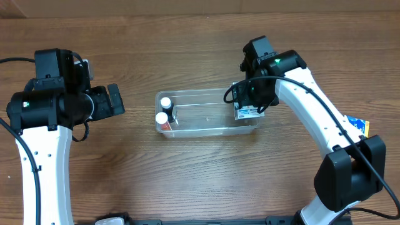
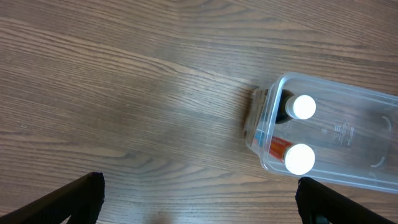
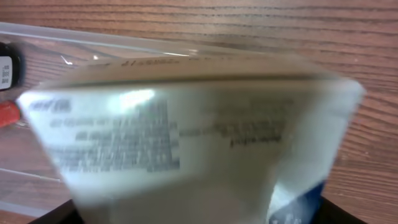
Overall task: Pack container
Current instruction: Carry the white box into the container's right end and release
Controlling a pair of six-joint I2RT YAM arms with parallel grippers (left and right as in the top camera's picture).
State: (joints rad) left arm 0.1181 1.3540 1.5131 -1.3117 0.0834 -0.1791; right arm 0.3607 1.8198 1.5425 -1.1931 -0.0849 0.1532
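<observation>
Two white-capped bottles (image 1: 165,102) stand at the left end of the container (image 1: 206,94), a clear tub at mid-table; the right gripper (image 1: 249,105), its arm reaching in from the right with the wrist bent downward, is clamped on a small printed box (image 1: 248,113) at the tub's right end. To place it well, lower the box fully inside the rim, flat by the end wall, before letting go; the left gripper (image 1: 113,100) hovers wide open and empty over the table (image 1: 125,175), left of the tub.
</observation>
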